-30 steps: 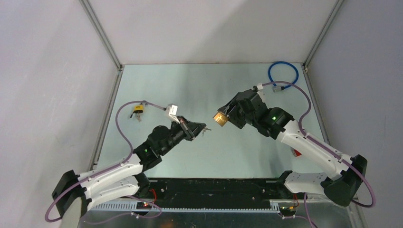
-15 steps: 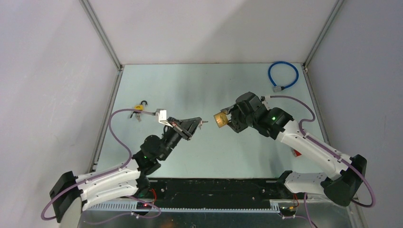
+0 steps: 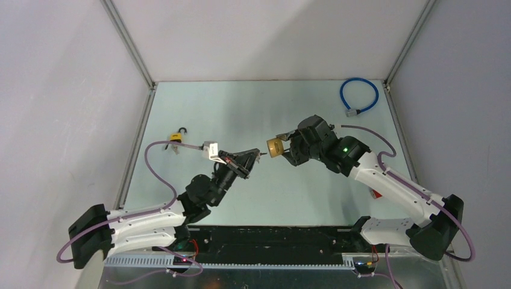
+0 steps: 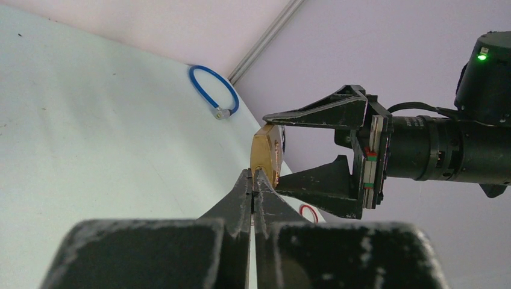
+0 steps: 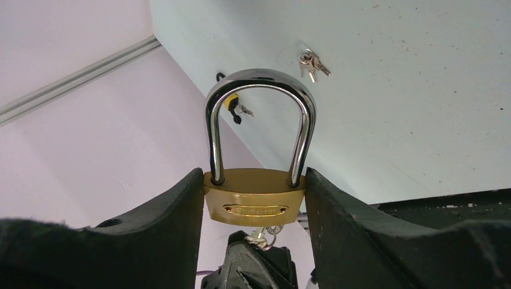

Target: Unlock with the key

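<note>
My right gripper (image 5: 253,176) is shut on a brass padlock (image 5: 254,205) with a closed steel shackle (image 5: 260,90), and holds it in the air by the sides of its body. In the top view the padlock (image 3: 276,146) faces my left gripper (image 3: 256,156). The left gripper (image 4: 253,176) is shut on a small silver key (image 5: 260,236). The key's tip is just short of the padlock's underside. In the left wrist view the padlock (image 4: 266,150) sits just past my fingertips, and the key is hidden between them.
A blue cable loop (image 3: 358,96) lies at the far right corner of the table. A small yellow padlock with keys (image 3: 176,137) lies at the left. A spare key bunch (image 5: 313,62) lies on the table. A red ring (image 4: 308,212) lies near the right arm.
The left gripper rose with the key. The right gripper carried the padlock left towards it. The gap between key and padlock has narrowed.
</note>
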Robot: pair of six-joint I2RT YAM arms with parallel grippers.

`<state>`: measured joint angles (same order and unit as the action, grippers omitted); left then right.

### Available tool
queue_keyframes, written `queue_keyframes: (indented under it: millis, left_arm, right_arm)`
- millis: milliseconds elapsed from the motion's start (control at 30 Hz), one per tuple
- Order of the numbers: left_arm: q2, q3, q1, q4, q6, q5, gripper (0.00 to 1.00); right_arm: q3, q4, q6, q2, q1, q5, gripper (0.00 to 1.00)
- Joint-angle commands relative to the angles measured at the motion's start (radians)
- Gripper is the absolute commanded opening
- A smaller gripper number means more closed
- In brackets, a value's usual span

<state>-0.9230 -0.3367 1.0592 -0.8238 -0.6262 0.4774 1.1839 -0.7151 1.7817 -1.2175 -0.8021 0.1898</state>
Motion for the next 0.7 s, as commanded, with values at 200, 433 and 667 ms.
queue_keyframes:
  millis: [200, 433, 667]
  left_arm:
    - [0.000, -0.025, 0.028, -0.115, 0.054, 0.095, 0.00]
    - [0.002, -0.024, 0.036, -0.131, 0.065, 0.096, 0.00]
    - [-0.013, -0.031, 0.038, -0.139, 0.071, 0.090, 0.00]
  right_arm:
    - [0.019, 0.075, 0.061, 0.015, -0.011, 0.020, 0.00]
    - [0.008, 0.087, 0.069, 0.017, -0.012, 0.014, 0.00]
    - [0.004, 0.106, 0.068, 0.013, -0.014, -0.001, 0.00]
